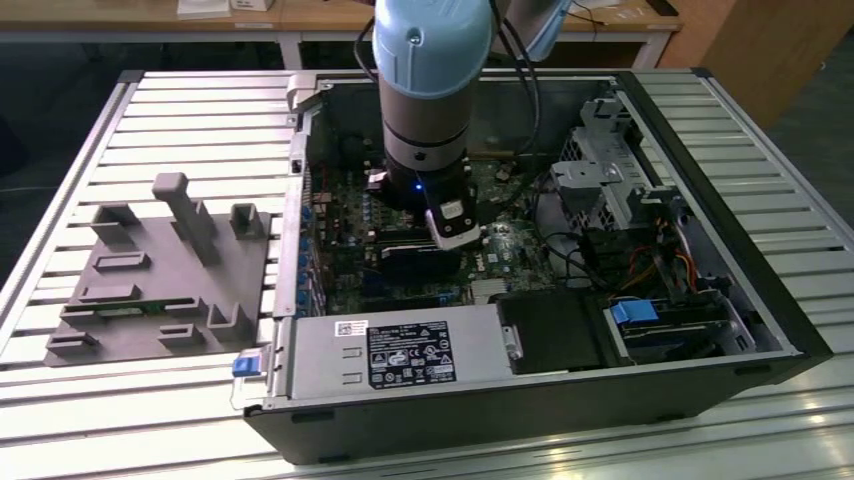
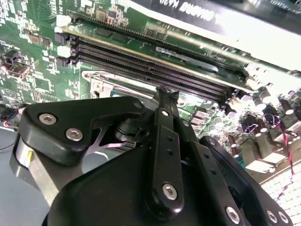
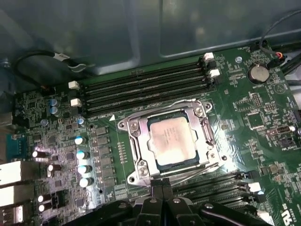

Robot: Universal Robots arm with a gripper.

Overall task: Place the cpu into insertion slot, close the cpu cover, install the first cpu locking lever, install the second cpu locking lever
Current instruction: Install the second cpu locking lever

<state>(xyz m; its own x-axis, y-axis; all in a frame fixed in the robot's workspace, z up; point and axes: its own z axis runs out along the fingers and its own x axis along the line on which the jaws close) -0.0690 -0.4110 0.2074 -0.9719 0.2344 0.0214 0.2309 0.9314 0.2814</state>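
Cpu (image 3: 171,141): dull silver-grey metal top, matt, faintly smudged. Cpu cover (image 3: 137,136): thin bright steel frame w/ shiny screws, glossy where light hits. Circuit board (image 3: 263,117): green, semi-gloss lacquer. Memory slots (image 3: 146,92): black matt plastic. Claw (image 3: 162,190): black plastic-looking links, satin, w/ shiny metal bolts. Arm (image 1: 424,80): smooth pale-blue shell, dark collar below. Case (image 1: 534,400): dark matt sheet metal. Table (image 1: 200,110): ribbed pale aluminium, slight sheen. Fixture block (image 1: 154,280): grey matt plastic.
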